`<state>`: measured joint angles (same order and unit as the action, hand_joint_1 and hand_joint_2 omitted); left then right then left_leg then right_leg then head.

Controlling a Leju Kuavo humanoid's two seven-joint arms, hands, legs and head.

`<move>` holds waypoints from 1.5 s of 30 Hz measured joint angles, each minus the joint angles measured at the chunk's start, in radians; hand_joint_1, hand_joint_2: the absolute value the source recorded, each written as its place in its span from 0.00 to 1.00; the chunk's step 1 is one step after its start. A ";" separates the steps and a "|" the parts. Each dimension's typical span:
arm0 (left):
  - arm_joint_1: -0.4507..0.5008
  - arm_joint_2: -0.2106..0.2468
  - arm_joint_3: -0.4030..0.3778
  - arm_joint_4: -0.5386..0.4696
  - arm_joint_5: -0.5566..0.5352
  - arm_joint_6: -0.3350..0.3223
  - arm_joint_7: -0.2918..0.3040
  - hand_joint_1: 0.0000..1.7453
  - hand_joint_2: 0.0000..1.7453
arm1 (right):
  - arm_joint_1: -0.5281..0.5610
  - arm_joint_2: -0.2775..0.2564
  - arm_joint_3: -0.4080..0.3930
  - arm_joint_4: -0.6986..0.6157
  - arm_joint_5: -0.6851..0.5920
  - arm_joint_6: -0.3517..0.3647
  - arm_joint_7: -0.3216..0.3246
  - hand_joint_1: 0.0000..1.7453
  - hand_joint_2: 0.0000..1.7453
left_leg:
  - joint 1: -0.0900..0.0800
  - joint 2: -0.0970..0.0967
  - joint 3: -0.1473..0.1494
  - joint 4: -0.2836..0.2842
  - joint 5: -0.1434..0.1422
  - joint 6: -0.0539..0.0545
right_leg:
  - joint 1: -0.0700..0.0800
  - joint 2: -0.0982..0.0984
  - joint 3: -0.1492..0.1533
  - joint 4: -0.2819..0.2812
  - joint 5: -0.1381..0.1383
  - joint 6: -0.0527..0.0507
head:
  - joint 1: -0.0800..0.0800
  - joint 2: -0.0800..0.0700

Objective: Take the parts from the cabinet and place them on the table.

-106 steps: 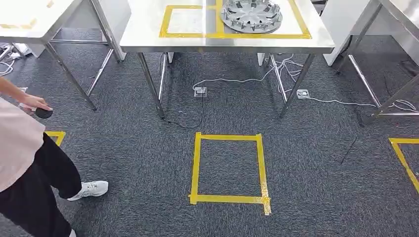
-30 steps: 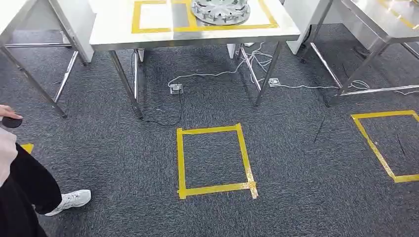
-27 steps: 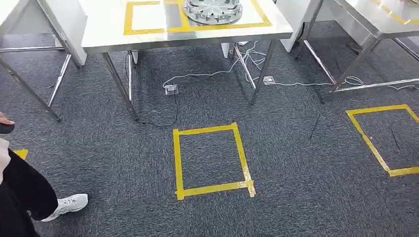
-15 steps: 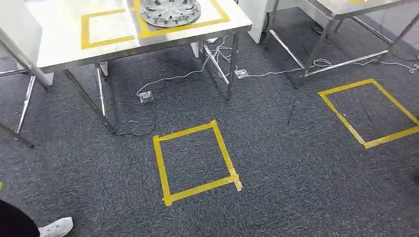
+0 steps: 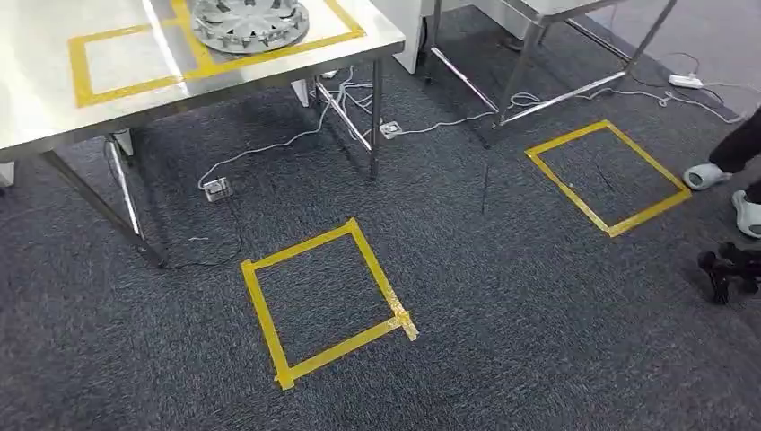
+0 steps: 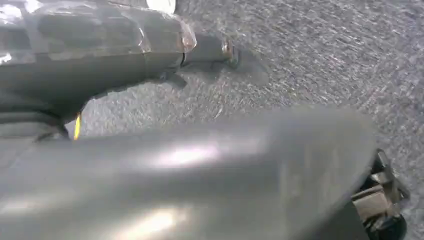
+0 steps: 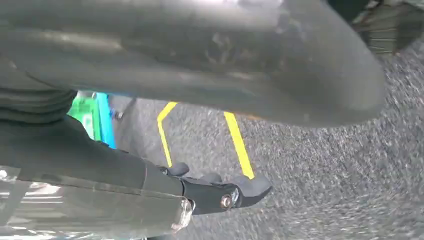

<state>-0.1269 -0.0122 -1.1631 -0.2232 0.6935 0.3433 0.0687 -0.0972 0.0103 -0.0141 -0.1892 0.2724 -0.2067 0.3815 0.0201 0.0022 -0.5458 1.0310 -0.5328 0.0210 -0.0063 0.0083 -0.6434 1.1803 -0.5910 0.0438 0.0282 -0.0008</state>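
A round silver metal part [image 5: 249, 22] with radial ribs lies inside a yellow tape frame on the steel table [image 5: 54, 108] at the upper left of the head view. No cabinet is in sight. My left hand [image 6: 165, 165] hangs over grey carpet, its thick thumb apart from the straight dark fingers [image 6: 150, 45], with nothing in it. My right hand [image 7: 175, 65] also hangs over the carpet, thumb apart from the stretched fingers [image 7: 220, 192], holding nothing.
A yellow tape square [image 5: 260, 301] marks the carpet ahead, and a second one [image 5: 610, 224] lies to the right. Cables [image 5: 296, 135] and floor sockets run under the table. Another steel table's legs [image 5: 529, 54] stand behind. A person's shoes [image 5: 709, 175] and a small black object [image 5: 729, 268] are at the right edge.
The camera has swung to the right: the table and the near tape square slid left. The person at the left left the picture; another person's shoes came in.
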 joint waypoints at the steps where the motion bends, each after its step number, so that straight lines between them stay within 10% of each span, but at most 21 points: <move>1: 0.002 0.001 0.000 0.000 0.000 0.000 0.001 0.00 0.00 | -0.001 -0.001 0.000 0.000 0.000 0.000 0.000 0.00 0.00 | -0.002 0.023 0.003 0.000 -0.004 0.002 | -0.003 -0.010 -0.046 0.089 -0.037 0.006 | 0.000 0.000; 4: -0.002 0.004 0.000 0.002 0.000 0.001 0.001 0.00 0.00 | 0.016 0.000 0.001 0.000 -0.003 0.000 0.000 0.00 0.00 | -0.004 0.058 0.011 0.000 -0.015 0.000 | -0.006 -0.011 -0.072 0.140 -0.020 0.008 | 0.001 0.000; 7: -0.006 0.000 0.000 0.002 0.000 0.001 0.001 0.00 0.00 | 0.017 -0.001 0.002 0.000 -0.006 0.000 0.000 0.00 0.00 | -0.006 0.081 0.029 -0.001 -0.027 -0.006 | 0.004 -0.046 0.051 -0.114 0.124 -0.019 | 0.002 0.000; 8: -0.006 -0.002 0.000 0.002 0.000 0.001 0.001 0.00 0.00 | 0.013 -0.003 0.002 0.000 -0.007 0.000 0.000 0.00 0.00 | -0.011 0.086 0.032 -0.001 -0.031 -0.012 | 0.017 -0.075 0.064 -0.137 0.104 -0.029 | 0.001 0.000; 12: -0.007 -0.005 0.000 0.002 0.000 0.001 0.000 0.00 0.00 | 0.012 -0.007 0.002 0.000 -0.011 0.000 0.000 0.00 0.00 | -0.011 0.119 0.040 -0.013 -0.033 -0.031 | 0.022 -0.048 0.064 -0.157 0.100 -0.053 | 0.003 0.000; 14: -0.009 -0.005 0.000 0.002 -0.002 0.001 0.000 0.00 0.00 | 0.015 -0.006 0.002 0.000 -0.011 -0.001 0.000 0.00 0.00 | -0.007 0.004 0.034 0.019 -0.064 -0.040 | 0.009 -0.034 0.087 -0.191 0.113 -0.063 | -0.003 0.000; 15: -0.008 -0.005 0.000 0.002 -0.002 0.001 0.000 0.00 0.00 | 0.010 -0.006 0.002 0.000 -0.012 -0.001 0.000 0.00 0.00 | -0.009 -0.014 0.003 0.080 -0.098 -0.040 | 0.009 -0.023 0.088 -0.193 0.115 -0.067 | -0.005 0.000; 17: -0.005 -0.004 0.000 0.002 -0.002 0.001 0.001 0.00 0.00 | 0.006 -0.006 0.002 0.000 -0.012 -0.001 0.000 0.00 0.00 | -0.008 -0.018 -0.077 0.225 -0.157 -0.043 | 0.011 0.002 0.090 -0.192 0.113 -0.071 | -0.016 0.000; 19: -0.001 -0.001 0.000 0.002 -0.002 0.000 0.003 0.00 0.00 | 0.008 -0.006 0.002 0.000 -0.011 -0.001 0.000 0.00 0.00 | -0.008 -0.013 -0.123 0.271 -0.142 -0.048 | 0.012 0.031 0.094 -0.190 0.109 -0.073 | -0.017 0.000; 22: -0.002 0.002 0.000 0.002 -0.006 -0.009 0.018 0.00 0.00 | 0.011 -0.004 0.002 0.000 -0.012 0.000 0.003 0.00 0.00 | 0.001 -0.031 -0.058 0.090 0.003 -0.054 | 0.005 0.071 0.097 -0.171 0.093 -0.061 | -0.018 0.000; 23: 0.000 0.004 0.000 0.002 -0.008 -0.013 0.026 0.00 0.00 | 0.011 -0.003 0.002 0.000 -0.012 0.000 0.005 0.00 0.00 | 0.011 -0.095 -0.034 0.038 0.016 -0.057 | 0.003 0.082 0.092 -0.159 0.084 -0.054 | -0.020 0.000; 24: -0.001 0.005 0.000 0.002 -0.008 -0.015 0.029 0.00 0.00 | 0.011 -0.004 0.002 0.000 -0.012 0.000 0.005 0.00 0.00 | 0.014 -0.118 -0.033 0.041 0.005 -0.057 | 0.003 0.086 0.091 -0.158 0.083 -0.053 | -0.021 0.000; 28: -0.001 0.025 -0.001 0.003 -0.012 -0.021 0.051 0.00 0.00 | 0.010 0.005 0.008 0.000 -0.024 0.003 0.006 0.00 0.00 | 0.015 -0.066 -0.022 0.017 0.000 -0.029 | -0.004 0.151 0.069 -0.148 0.085 -0.028 | -0.017 0.000; 30: -0.003 0.036 -0.001 0.004 -0.013 -0.021 0.052 0.00 0.00 | 0.011 0.016 0.012 0.001 -0.029 0.005 0.007 0.00 0.00 | 0.011 -0.030 -0.010 0.012 -0.004 -0.018 | 0.006 0.037 0.045 -0.089 0.053 -0.021 | -0.002 0.000; 34: -0.001 0.058 -0.001 0.005 -0.013 -0.011 0.052 0.00 0.00 | 0.006 0.028 0.020 0.001 -0.031 0.015 0.008 0.00 0.00 | 0.000 0.052 -0.002 0.012 -0.017 -0.013 | -0.003 -0.006 -0.096 0.156 -0.035 -0.013 | 0.000 0.000; 38: -0.010 0.071 -0.001 0.005 -0.013 -0.007 0.048 0.00 0.00 | 0.023 0.036 0.026 0.001 -0.033 0.019 0.000 0.00 0.00 | -0.004 0.097 0.020 0.011 -0.033 -0.021 | 0.008 -0.039 0.026 -0.090 0.121 -0.042 | 0.002 0.000; 39: -0.011 0.072 -0.001 0.005 -0.013 -0.007 0.048 0.00 0.00 | 0.021 0.038 0.026 0.001 -0.033 0.021 -0.005 0.00 0.00 | -0.004 0.104 0.021 0.007 -0.035 -0.023 | 0.020 -0.084 0.046 -0.121 0.100 -0.052 | 0.001 0.000; 40: -0.012 0.073 -0.001 0.005 -0.014 -0.007 0.046 0.00 0.00 | 0.017 0.040 0.026 0.001 -0.033 0.023 -0.011 0.00 0.00 | -0.007 0.110 0.023 0.006 -0.037 -0.030 | 0.028 -0.089 0.052 -0.141 0.098 -0.059 | 0.003 0.000; 43: -0.013 0.072 -0.001 0.000 -0.024 -0.003 0.026 0.00 0.00 | 0.022 0.043 0.027 0.001 -0.033 0.025 -0.023 0.00 0.00 | -0.005 0.137 0.037 -0.010 -0.036 -0.043 | 0.033 -0.063 0.048 -0.148 0.098 -0.070 | 0.003 0.000; 44: -0.016 0.071 -0.001 -0.003 -0.030 0.003 0.016 0.00 0.00 | 0.024 0.045 0.027 0.001 -0.033 0.025 -0.026 0.00 0.00 | -0.002 0.110 0.044 -0.011 -0.046 -0.052 | 0.019 -0.052 0.070 -0.176 0.110 -0.074 | 0.003 0.000; 45: -0.017 0.071 -0.001 -0.004 -0.034 0.009 0.008 0.00 0.00 | 0.025 0.050 0.029 0.002 -0.032 0.025 -0.030 0.00 0.00 | -0.001 0.023 0.040 0.010 -0.061 -0.052 | 0.020 -0.048 0.078 -0.186 0.112 -0.077 | -0.004 0.000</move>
<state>-0.1437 0.0587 -1.1639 -0.2270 0.6599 0.3528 0.0763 -0.0719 0.0599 0.0148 -0.1877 0.2400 -0.1820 0.3513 0.0188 0.0250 -0.5058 1.0412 -0.5940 -0.0308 0.0139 -0.0401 -0.5654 0.9942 -0.4787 -0.0333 0.0244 -0.0008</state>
